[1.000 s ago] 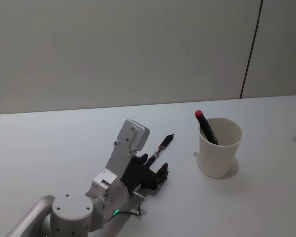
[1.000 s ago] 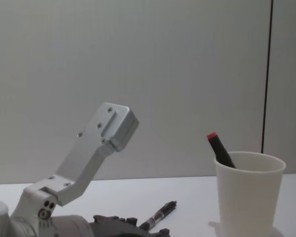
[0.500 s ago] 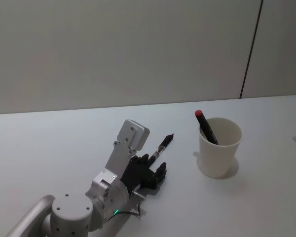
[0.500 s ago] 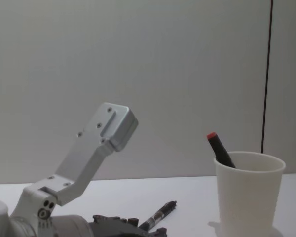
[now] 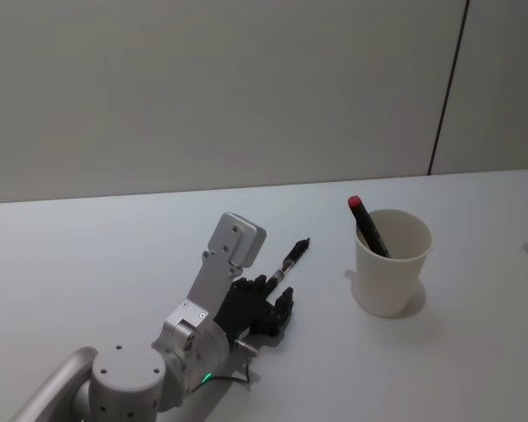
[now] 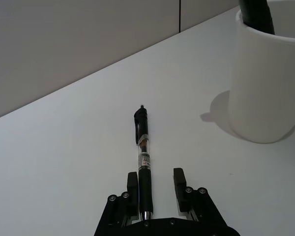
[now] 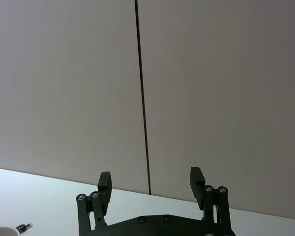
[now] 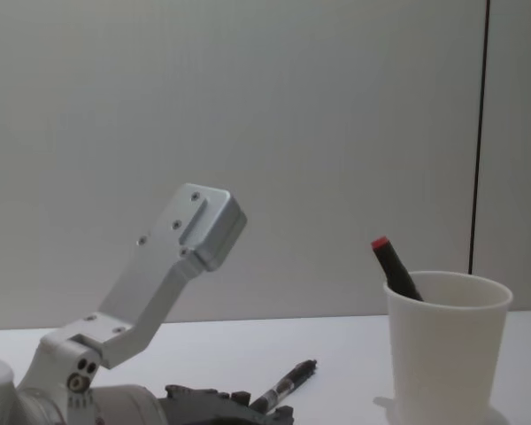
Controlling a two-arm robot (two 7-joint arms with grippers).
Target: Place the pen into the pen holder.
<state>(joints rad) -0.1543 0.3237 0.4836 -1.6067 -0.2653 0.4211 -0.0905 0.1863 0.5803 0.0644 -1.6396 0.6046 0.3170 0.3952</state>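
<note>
Pen (image 6: 143, 147) lying between the left claw's fingers

A small label (image 6: 144, 160) wrapped the pen's clear barrel, its print too small to read. The left claw (image 6: 155, 173) rested low on the white table (image 6: 64, 147), its jaws partly open around the pen's writing end: one finger sat right against the barrel, the other stood off with a gap. The pen was black and slim, flat on the table, its clip end pointing away from the claw. The white paper cup (image 5: 392, 264) stood upright near it to the right, holding a black marker (image 5: 367, 227) with a red cap. The right claw (image 7: 150, 184) hung wide open and empty before a grey wall (image 7: 64, 73).
</note>
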